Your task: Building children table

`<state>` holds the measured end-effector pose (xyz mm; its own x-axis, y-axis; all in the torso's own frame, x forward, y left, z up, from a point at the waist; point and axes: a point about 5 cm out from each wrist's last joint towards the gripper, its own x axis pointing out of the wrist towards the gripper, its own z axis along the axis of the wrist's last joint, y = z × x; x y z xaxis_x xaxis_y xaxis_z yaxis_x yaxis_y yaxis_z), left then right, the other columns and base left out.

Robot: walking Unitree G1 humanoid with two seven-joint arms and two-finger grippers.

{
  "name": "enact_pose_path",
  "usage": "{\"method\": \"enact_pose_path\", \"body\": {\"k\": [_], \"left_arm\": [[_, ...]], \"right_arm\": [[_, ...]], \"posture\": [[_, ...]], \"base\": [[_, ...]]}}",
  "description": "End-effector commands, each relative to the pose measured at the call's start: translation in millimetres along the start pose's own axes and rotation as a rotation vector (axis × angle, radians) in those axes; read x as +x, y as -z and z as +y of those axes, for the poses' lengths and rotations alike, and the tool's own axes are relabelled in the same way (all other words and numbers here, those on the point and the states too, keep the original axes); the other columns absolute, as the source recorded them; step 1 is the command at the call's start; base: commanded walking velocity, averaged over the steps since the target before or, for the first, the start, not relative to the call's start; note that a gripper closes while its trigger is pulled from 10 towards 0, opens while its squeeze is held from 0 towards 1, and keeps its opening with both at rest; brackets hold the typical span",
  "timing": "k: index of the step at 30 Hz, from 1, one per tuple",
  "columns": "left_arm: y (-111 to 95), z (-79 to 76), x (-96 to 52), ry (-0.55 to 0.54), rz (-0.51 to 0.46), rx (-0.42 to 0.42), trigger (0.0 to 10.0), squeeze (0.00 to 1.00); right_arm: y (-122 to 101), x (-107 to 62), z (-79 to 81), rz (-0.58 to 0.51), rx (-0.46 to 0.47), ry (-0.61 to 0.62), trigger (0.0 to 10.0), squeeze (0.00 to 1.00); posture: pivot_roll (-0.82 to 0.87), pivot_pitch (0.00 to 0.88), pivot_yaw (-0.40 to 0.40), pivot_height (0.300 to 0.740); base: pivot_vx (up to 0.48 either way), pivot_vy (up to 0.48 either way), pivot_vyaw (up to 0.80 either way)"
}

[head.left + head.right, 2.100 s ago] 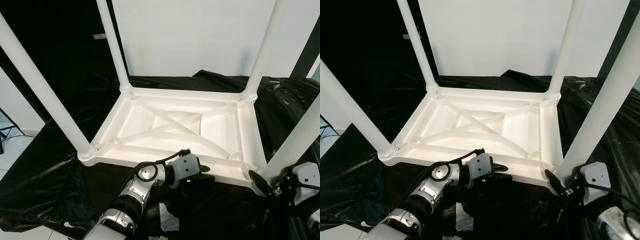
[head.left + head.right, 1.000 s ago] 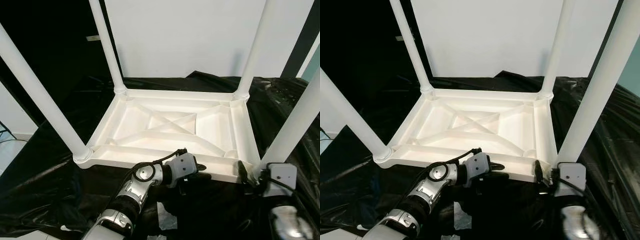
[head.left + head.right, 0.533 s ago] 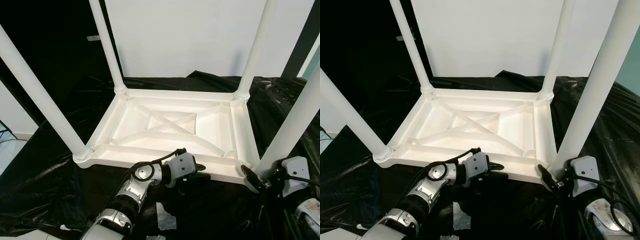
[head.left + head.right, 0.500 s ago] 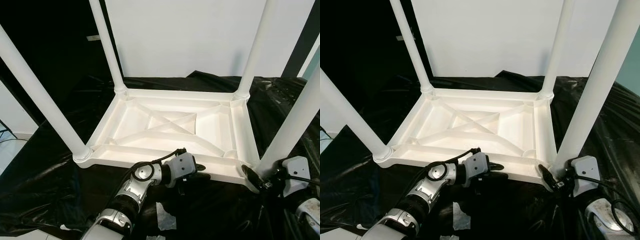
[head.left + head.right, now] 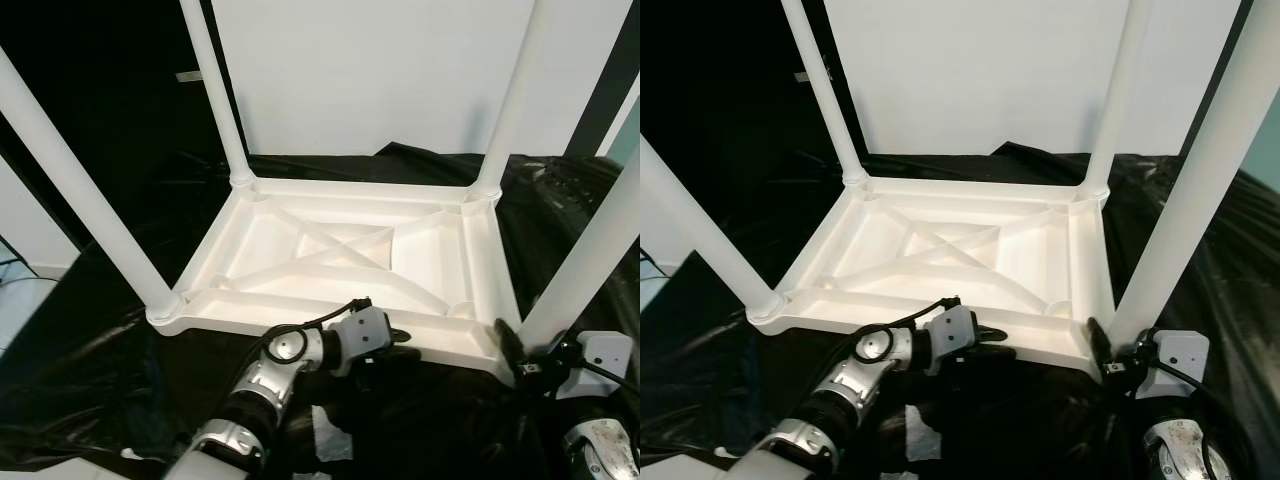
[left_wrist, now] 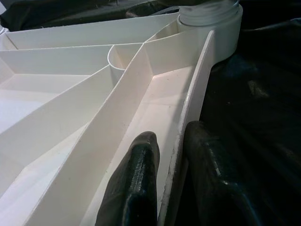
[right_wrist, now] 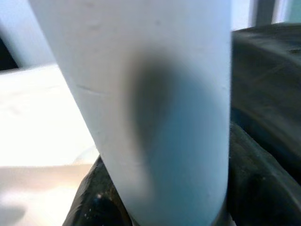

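Upturned children table point(image 5: 350, 250) lies on black sheeting point(image 5: 90, 350), 4 legs up. Left hand point(image 6: 171, 183) pinches the near rim; right hand point(image 7: 160, 207) clamped round near-right leg point(image 5: 590, 260). Step: seating this last leg. Next: keep screwing it into the socket.

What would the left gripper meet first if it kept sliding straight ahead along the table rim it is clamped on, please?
Judging by the left wrist view, the left gripper points along the near rim of the upturned table; the first obstacle looks to be the round corner socket holding the near right leg.
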<state>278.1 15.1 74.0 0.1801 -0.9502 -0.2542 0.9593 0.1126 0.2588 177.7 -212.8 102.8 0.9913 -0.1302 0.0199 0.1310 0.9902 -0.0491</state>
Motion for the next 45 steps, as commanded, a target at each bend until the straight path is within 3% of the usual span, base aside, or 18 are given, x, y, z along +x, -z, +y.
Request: {"method": "enact_pose_path", "body": {"k": [1, 8, 9, 10, 11, 12, 16, 17, 21, 25, 33, 35, 43, 45], "left_arm": [[31, -16.5, 1.2, -0.093, 0.129, -0.111, 10.0, 0.0], [30, -16.0, 1.4, -0.09, 0.13, -0.108, 10.0, 0.0], [30, -14.8, 1.6, -0.094, 0.129, -0.108, 10.0, 0.0], [29, -14.0, 1.6, -0.098, 0.128, -0.108, 10.0, 0.0], [29, -14.0, 1.6, -0.098, 0.128, -0.108, 10.0, 0.0], [29, -13.6, 1.6, -0.1, 0.128, -0.108, 10.0, 0.0], [30, -15.1, 1.3, -0.1, 0.129, -0.11, 10.0, 0.0], [30, -15.6, 1.2, -0.1, 0.129, -0.111, 10.0, 0.0], [30, -16.0, 1.5, -0.099, 0.128, -0.112, 10.0, 0.0], [30, -14.5, 1.1, -0.101, 0.129, -0.111, 10.0, 0.0], [30, -13.5, -0.2, -0.098, 0.132, -0.107, 10.0, 0.0], [30, -13.3, 0.1, -0.094, 0.132, -0.105, 10.0, 0.0], [30, -12.8, -0.3, -0.096, 0.132, -0.104, 10.0, 0.0], [31, -13.1, -1.4, -0.098, 0.135, -0.105, 10.0, 0.0]], "right_arm": [[18, -6.3, 17.4, 0.085, 0.017, -0.024, 0.0, 0.0], [16, -1.4, 20.4, 0.072, -0.005, -0.045, 0.0, 0.0], [17, -0.4, 22.1, 0.081, -0.006, -0.068, 10.0, 0.0], [17, 0.1, 24.3, 0.078, -0.011, -0.085, 10.0, 0.14], [17, 0.1, 24.3, 0.078, -0.011, -0.085, 10.0, 0.14], [17, 0.3, 26.1, 0.073, -0.005, -0.102, 10.0, 1.0], [13, 3.2, 24.2, 0.049, -0.027, -0.156, 10.0, 1.0], [11, 4.7, 22.0, 0.04, -0.041, -0.177, 10.0, 0.0], [0, 3.0, 15.7, -0.012, -0.12, -0.282, 10.0, 0.0], [-1, -5.2, 12.1, 0.021, -0.135, -0.398, 10.0, 0.0], [-3, -6.9, -6.6, 0.063, -0.195, -0.442, 10.0, 0.0], [-8, -3.3, -11.7, 0.033, -0.221, -0.453, 0.0, 0.0], [-2, -5.9, -6.8, 0.083, -0.164, -0.493, 0.0, 0.0], [4, -11.5, 1.5, 0.09, -0.177, -0.469, 0.0, 0.0]], "posture": [[-0.13, 0.0, 0.056, 0.74], [-0.13, 0.0, 0.058, 0.74], [-0.13, 0.0, 0.055, 0.74], [-0.13, 0.0, 0.054, 0.74], [-0.13, 0.0, 0.054, 0.74], [-0.13, 0.0, 0.054, 0.74], [-0.13, 0.0, 0.052, 0.74], [-0.13, 0.0, 0.052, 0.74], [-0.13, 0.0, 0.053, 0.74], [-0.13, 0.0, 0.055, 0.74], [-0.14, 0.0, 0.065, 0.74], [-0.14, 0.0, 0.066, 0.74], [-0.13, 0.0, 0.065, 0.74], [-0.13, 0.0, 0.058, 0.74]], "base": [[0.0, 0.0, 0.0], [0.0, 0.0, 0.0], [0.0, 0.0, 0.0], [0.0, 0.0, 0.0], [0.0, 0.0, 0.0], [0.0, 0.0, 0.0], [0.0, 0.0, 0.0], [0.0, 0.0, 0.0], [0.0, 0.0, 0.0], [0.0, 0.0, 0.0], [0.0, 0.0, 0.0], [0.0, 0.0, 0.0], [0.0, 0.0, 0.0], [0.0, 0.0, 0.0]]}}
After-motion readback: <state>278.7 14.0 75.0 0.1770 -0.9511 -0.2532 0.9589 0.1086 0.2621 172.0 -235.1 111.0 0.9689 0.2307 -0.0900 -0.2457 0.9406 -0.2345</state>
